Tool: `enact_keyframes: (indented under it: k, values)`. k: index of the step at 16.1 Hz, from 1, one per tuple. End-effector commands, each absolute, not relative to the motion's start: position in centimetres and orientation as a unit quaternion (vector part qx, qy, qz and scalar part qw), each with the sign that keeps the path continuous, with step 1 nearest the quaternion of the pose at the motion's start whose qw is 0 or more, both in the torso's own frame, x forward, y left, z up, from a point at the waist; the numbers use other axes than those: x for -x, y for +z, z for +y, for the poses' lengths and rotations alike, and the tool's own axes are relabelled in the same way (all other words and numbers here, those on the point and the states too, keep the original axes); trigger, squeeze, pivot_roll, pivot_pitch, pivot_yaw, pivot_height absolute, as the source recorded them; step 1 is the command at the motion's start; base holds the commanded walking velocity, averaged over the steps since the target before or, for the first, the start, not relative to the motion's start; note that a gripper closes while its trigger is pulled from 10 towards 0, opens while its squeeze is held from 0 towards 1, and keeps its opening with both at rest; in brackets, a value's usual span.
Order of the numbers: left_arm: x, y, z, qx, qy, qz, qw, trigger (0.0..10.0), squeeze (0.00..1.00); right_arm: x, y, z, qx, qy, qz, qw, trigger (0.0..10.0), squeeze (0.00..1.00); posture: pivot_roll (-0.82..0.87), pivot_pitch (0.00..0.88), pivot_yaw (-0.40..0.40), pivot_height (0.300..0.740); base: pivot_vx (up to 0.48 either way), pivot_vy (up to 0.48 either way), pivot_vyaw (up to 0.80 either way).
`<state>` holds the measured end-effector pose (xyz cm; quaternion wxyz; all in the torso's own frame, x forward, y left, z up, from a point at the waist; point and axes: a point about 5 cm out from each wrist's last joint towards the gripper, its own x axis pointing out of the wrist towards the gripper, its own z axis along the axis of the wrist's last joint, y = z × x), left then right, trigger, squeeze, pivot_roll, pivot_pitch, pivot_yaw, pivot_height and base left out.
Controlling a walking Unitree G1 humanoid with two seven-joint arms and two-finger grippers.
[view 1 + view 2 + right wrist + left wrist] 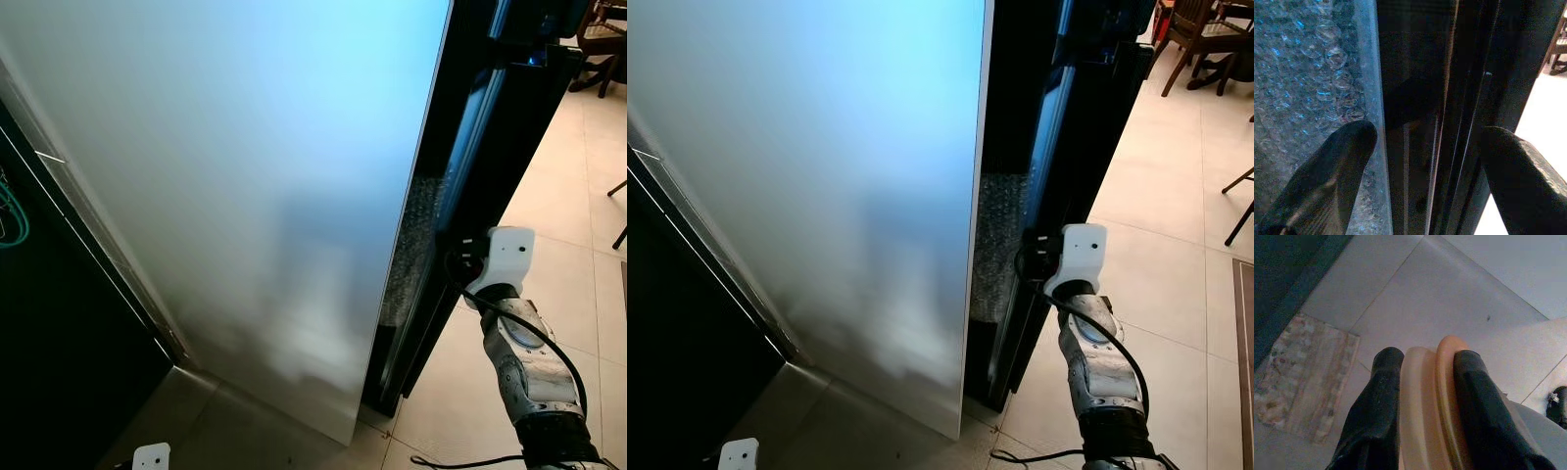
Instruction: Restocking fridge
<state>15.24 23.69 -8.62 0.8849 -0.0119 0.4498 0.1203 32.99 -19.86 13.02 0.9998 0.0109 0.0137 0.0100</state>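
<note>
The fridge's side (245,196) fills the left and centre of the head views, a broad, smooth silvery panel standing edge-on to the dark door of the fridge (490,127) in the upper right. Between the panel's edge and the black frame runs a narrow dark gap, and a strip of bubble wrap (997,245) shows there, its small clear blisters plain in the right wrist view (1303,63).

The right tool (1425,161) sits at this gap in the right centre of the frame, its two black fingers (1332,171) spread wide, one against the bubble wrap and the other beside the black frame, gripping nothing. Its silver arm (524,362) rises from the lower right.

The left tool (1422,401) hangs low over the pale tiled floor (1459,293), closed on a stack of peach-coloured plates (1430,396) with smooth rounded rims. A patterned mat (1303,372) lies on the tiles at the left of that view. Wooden chairs (1200,34) stand in the far upper right.
</note>
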Motion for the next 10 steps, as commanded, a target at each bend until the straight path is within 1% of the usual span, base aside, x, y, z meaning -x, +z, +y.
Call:
enact_keyframes:
  k: [1, 3, 6, 8, 9, 10]
  values:
    - [-13.7, -9.5, 22.6, 0.022, 0.103, 0.480, 0.871, 10.0, 0.00, -33.4, 13.7, -20.4, -0.011, -0.002, 0.006, 1.000, 10.0, 0.00, -0.12, 0.012, 0.027, 0.740, 0.000, 0.000, 0.00]
    - [-13.7, -9.5, 22.6, 0.021, 0.104, 0.480, 0.871, 10.0, 0.00, -33.6, 14.1, -21.1, -0.007, -0.016, -0.001, 1.000, 10.0, 0.00, -0.12, 0.012, 0.027, 0.740, 0.000, 0.000, 0.00]
    - [-13.6, -9.5, 22.6, 0.021, 0.104, 0.481, 0.870, 10.0, 0.00, -33.3, 14.1, -23.0, 0.001, -0.053, -0.003, 0.999, 10.0, 0.00, -0.12, 0.018, 0.025, 0.740, 0.000, 0.000, 0.00]
    - [-13.6, -9.5, 22.6, 0.021, 0.103, 0.482, 0.870, 10.0, 0.00, -32.5, 13.8, -24.4, 0.002, -0.083, -0.002, 0.997, 10.0, 0.00, -0.12, 0.021, 0.027, 0.740, 0.000, 0.000, 0.00]
    - [-13.7, -9.5, 22.7, 0.020, 0.102, 0.482, 0.870, 10.0, 0.00, -31.5, 13.1, -25.5, 0.005, -0.110, 0.004, 0.994, 10.0, 0.00, -0.13, 0.029, 0.033, 0.740, 0.000, 0.000, 0.00]
    - [-13.7, -9.5, 22.7, 0.019, 0.102, 0.482, 0.870, 10.0, 0.00, -31.1, 12.7, -26.0, 0.005, -0.123, 0.008, 0.992, 10.0, 0.00, -0.13, 0.031, 0.034, 0.740, 0.000, 0.000, 0.00]
